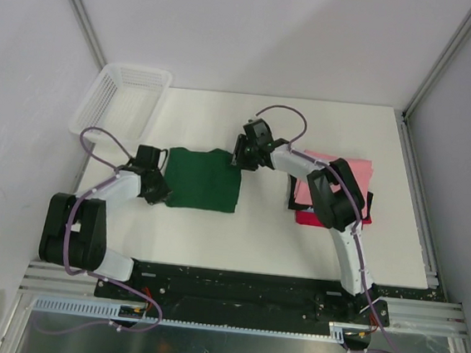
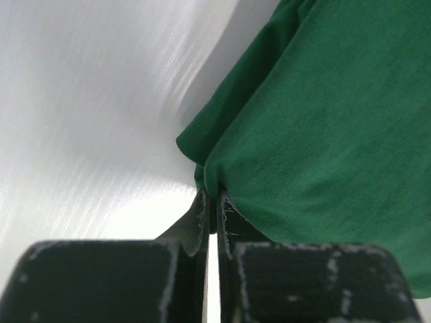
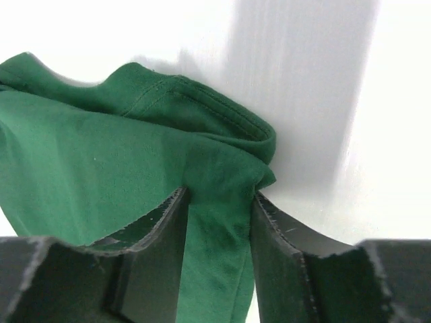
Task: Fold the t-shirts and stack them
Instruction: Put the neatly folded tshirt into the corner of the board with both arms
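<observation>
The dark green t-shirt (image 1: 204, 179) lies folded into a rough square on the white table (image 1: 255, 237). My left gripper (image 1: 164, 191) is shut on its near left edge; the left wrist view shows the jaws (image 2: 213, 196) pinching a fold of green cloth (image 2: 323, 134). My right gripper (image 1: 238, 158) is at the shirt's far right corner; in the right wrist view (image 3: 219, 196) it is closing on a bunched fold of the green shirt (image 3: 101, 168). A folded pink t-shirt (image 1: 351, 173) lies on a folded red/magenta one (image 1: 313, 216) at the right, partly hidden by the right arm.
A white plastic mesh basket (image 1: 122, 99) stands at the table's far left corner. Metal frame posts run along the left and right sides. The table's near edge meets a black rail (image 1: 234, 281) by the arm bases.
</observation>
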You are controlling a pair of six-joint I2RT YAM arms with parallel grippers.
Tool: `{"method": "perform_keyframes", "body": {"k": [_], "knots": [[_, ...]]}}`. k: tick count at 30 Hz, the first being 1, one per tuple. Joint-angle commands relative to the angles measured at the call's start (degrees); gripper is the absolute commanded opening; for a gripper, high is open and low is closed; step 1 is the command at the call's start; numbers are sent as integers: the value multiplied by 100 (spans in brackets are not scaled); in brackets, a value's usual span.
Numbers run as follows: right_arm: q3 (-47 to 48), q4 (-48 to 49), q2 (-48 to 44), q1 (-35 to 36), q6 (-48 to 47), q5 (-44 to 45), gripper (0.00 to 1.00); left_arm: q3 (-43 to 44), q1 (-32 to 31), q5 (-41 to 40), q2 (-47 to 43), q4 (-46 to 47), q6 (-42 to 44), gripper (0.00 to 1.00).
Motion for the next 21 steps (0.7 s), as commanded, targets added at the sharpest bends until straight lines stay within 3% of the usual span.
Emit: {"method": "perform_keyframes", "body": {"k": [1, 10, 14, 21], "knots": [[75, -403, 200, 292, 308, 430, 39, 262, 39, 84, -75, 118, 46, 1], [318, -723, -138, 464, 342, 895, 2, 408, 46, 654, -394, 109, 266, 0], [655, -1118, -371, 556, 81, 1319, 0, 661, 41, 1268, -518, 10, 578, 0], [1047, -1586, -608, 710, -190, 1823, 0, 882, 37, 1567, -796, -198, 768, 0]]}}
